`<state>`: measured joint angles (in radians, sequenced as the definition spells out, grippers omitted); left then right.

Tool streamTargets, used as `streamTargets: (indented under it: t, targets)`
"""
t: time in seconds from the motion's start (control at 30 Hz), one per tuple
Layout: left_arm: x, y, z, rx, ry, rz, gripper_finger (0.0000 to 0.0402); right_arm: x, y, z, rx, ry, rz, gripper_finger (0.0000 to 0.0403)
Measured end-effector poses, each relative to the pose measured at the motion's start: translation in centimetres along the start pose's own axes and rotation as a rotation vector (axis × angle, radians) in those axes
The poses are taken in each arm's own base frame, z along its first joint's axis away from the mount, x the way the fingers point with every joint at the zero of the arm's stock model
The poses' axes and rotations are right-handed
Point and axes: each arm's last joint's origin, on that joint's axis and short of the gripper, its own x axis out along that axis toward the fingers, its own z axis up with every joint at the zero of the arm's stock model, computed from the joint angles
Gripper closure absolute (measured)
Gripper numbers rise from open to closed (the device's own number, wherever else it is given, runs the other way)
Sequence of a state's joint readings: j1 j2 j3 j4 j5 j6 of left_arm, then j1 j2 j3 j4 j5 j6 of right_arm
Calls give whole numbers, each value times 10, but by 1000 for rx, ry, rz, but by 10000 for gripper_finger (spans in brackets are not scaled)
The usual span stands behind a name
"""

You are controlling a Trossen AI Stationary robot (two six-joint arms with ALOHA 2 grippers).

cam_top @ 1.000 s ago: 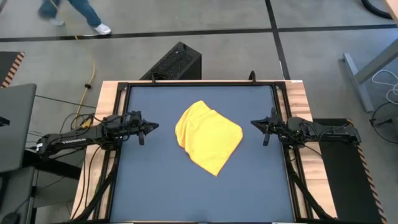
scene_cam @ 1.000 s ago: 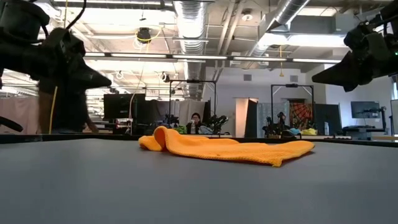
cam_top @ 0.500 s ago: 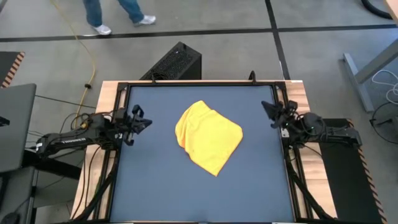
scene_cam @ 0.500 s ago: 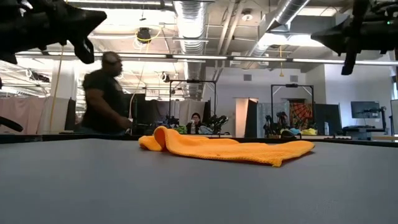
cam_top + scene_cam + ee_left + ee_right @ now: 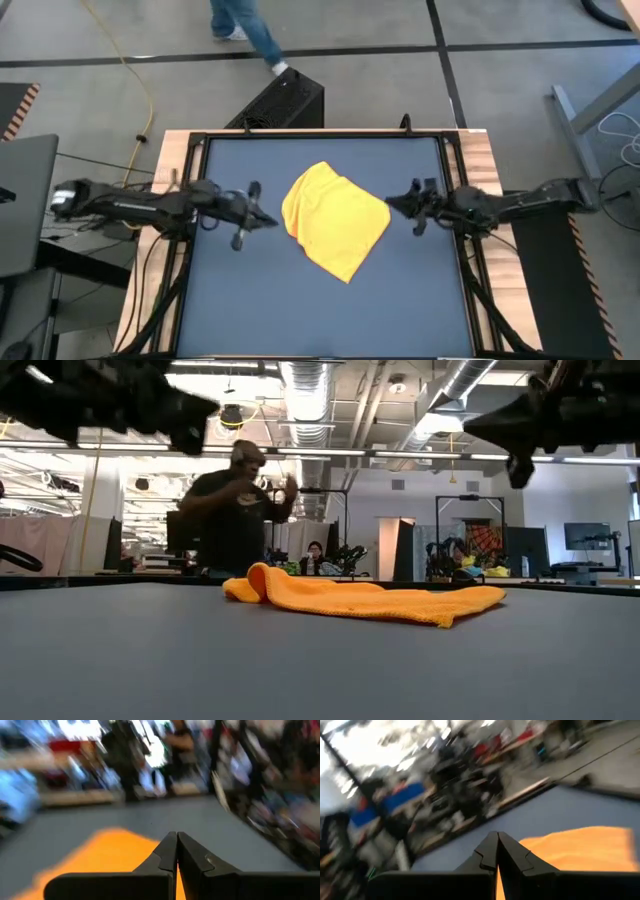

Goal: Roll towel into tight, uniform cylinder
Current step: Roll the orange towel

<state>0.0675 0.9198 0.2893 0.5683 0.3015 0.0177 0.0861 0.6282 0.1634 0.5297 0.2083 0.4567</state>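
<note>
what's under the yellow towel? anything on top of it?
The towel lies loosely folded on the dark blue mat. Nothing rests on it. One edge humps up in a fold; whatever its layers cover cannot be seen. Both claws hang clear beside it.

Towel (image 5: 335, 220) soft, nubbly yellow cloth; mat (image 5: 250, 290) smooth matt blue; table edge (image 5: 485, 160) pale wood.

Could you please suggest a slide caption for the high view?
Both pincers, left and right, shut, flank the crumpled yellow towel on the dark mat.
</note>
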Motion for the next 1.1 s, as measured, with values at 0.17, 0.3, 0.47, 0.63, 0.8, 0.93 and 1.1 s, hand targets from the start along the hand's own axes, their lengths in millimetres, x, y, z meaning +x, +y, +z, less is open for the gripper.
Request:
streamTargets:
  t: [0.17, 0.3, 0.47, 0.63, 0.8, 0.93, 1.1]
  targets:
    - [47, -6, -10, -12, 110, -86, 402, 23, 26, -4, -144, 117, 79, 370]
    - [91, -15, -12, 16, 172, -156, 401, 35, 40, -9, -236, 210, 101, 370]
    - [145, -23, -23, 102, 246, -220, 401, 43, 45, -19, -231, 361, 68, 370]
    - [190, -24, -34, 166, 351, -208, 401, 44, 48, -28, -213, 454, 43, 370]
    - [223, -21, -39, 201, 436, -237, 401, 44, 47, -30, -221, 475, 33, 370]
    - [239, -22, -49, 186, 473, -306, 401, 44, 44, -31, -235, 486, -11, 370]
    - [249, -21, -61, 125, 496, -373, 372, 45, 40, -30, -242, 482, -51, 370]
